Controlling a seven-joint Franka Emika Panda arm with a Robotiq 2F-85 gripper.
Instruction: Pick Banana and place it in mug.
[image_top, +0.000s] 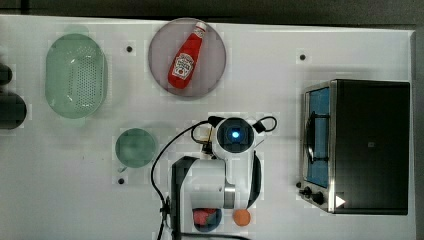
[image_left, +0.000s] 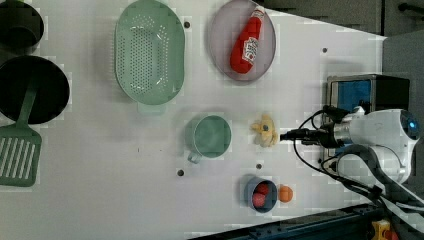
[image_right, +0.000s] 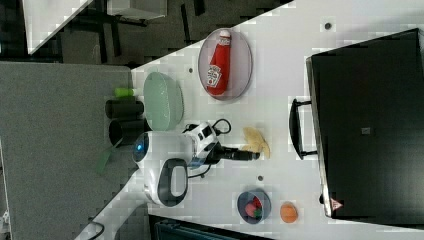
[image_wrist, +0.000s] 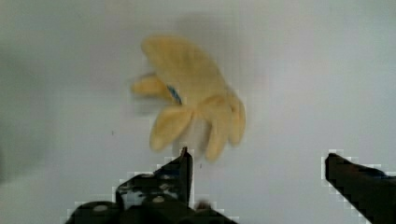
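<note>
Left view — mug (image_left: 212, 136) empty

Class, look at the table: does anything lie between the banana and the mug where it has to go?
Nothing visible does. In the left view the banana lies on bare white table just to the right of the mug, with only tabletop between them. The blue bowl and the orange fruit sit off that line.
</note>
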